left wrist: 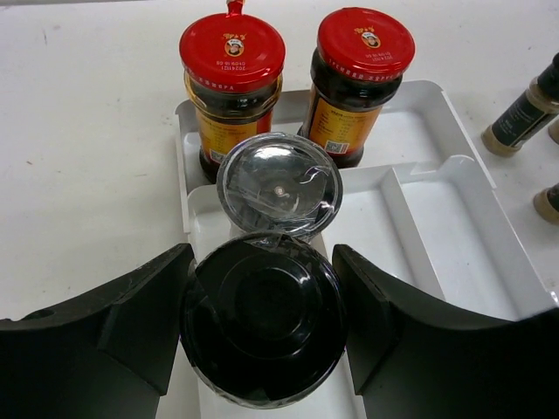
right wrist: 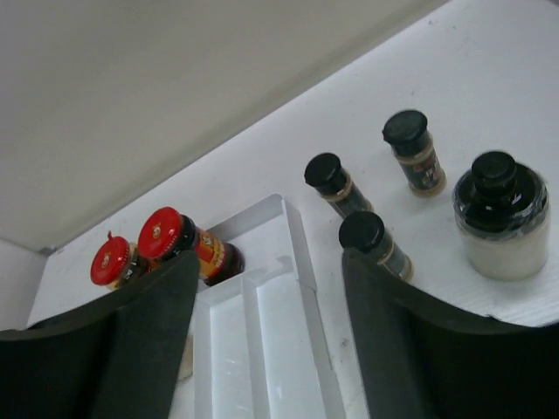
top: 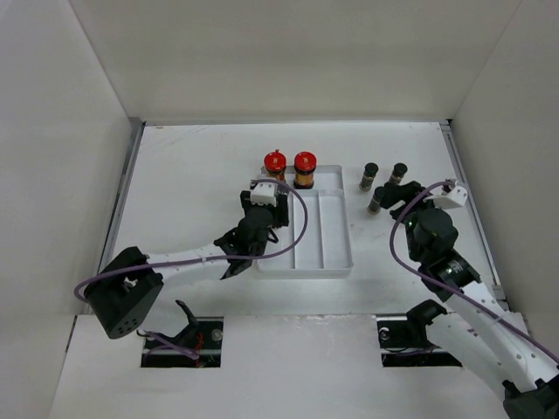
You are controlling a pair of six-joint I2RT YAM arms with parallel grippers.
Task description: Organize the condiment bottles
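Observation:
My left gripper [top: 269,209] [left wrist: 262,262] is over the left compartment of the white divided tray [top: 336,249], shut on a black-lidded bottle [left wrist: 262,319] that is held up above it. A clear-lidded bottle [left wrist: 279,185] stands just beyond, touching it. Two red-capped amber jars [top: 274,164] [top: 305,166] stand in the tray's far compartment. Three slim dark black-capped bottles [top: 369,175] [top: 398,172] [top: 376,199] stand on the table right of the tray. My right gripper [top: 403,199] [right wrist: 269,262] is open and empty, raised beside them. A pale black-lidded bottle [right wrist: 500,214] stands to its right.
The tray's two long right compartments [right wrist: 271,349] hold nothing. White walls enclose the table on the left, back and right. Purple cables loop over both arms.

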